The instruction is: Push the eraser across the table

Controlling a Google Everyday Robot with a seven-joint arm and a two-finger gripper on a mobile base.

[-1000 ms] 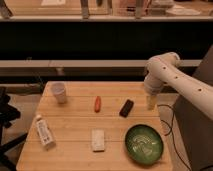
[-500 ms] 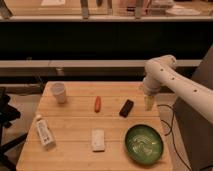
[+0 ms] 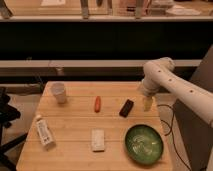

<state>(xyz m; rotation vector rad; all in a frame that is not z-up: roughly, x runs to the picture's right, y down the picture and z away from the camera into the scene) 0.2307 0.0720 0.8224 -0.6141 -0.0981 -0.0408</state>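
Observation:
The eraser (image 3: 126,108), a small flat black block, lies at a slant on the right half of the light wooden plank table (image 3: 75,120). My gripper (image 3: 146,103) hangs well above the table just to the eraser's right. It points down from the white arm (image 3: 167,80), which reaches in from the right. Its fingers look open and hold nothing.
A green bowl (image 3: 143,143) sits at the front right, below the gripper. A whitish block (image 3: 98,140) lies front centre and a small orange carrot-like thing (image 3: 97,103) left of the eraser. A white cup (image 3: 59,92) stands back left and a tube (image 3: 44,132) lies front left.
The gripper has edged slightly left and down, closer to the eraser. The eraser and the other objects have not moved.

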